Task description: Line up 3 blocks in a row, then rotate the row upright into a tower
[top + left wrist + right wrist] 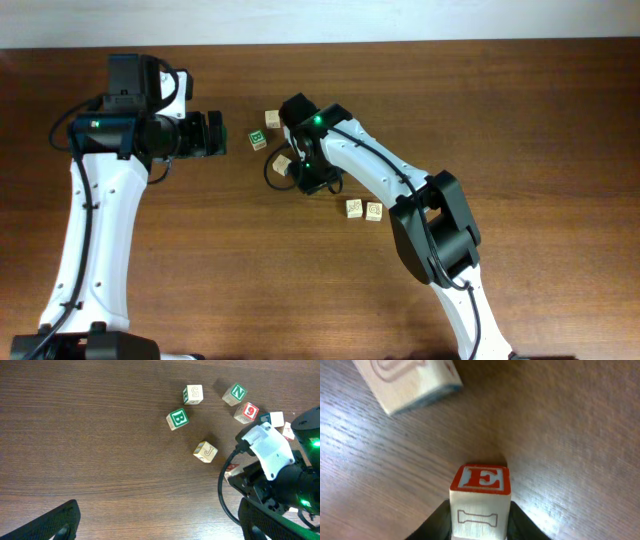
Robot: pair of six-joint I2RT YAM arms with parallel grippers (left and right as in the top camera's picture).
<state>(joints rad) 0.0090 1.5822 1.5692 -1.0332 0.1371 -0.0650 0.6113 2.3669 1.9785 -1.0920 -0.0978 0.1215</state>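
1. The left arm reaches rightward above the wooden table [520, 90]. The left gripper [214, 134] is spread wide and holds nothing.
2. The right arm bends in toward the table's centre. The right gripper [480, 525] points down, its fingers pressed against the sides of the E block [480, 491].
3. That block shows a pale "E" on red. Nearby lie the pale J cube [206, 451], green B cube [177, 418] and green N cube [235, 394].

A dark wooden table [520, 110] has letter cubes scattered mid-table: a green cube [258, 139], a pale cube [272, 119] just beyond it (far side), a pale pair [353, 208] side by side to the right, and a red-topped E cube [480, 491].
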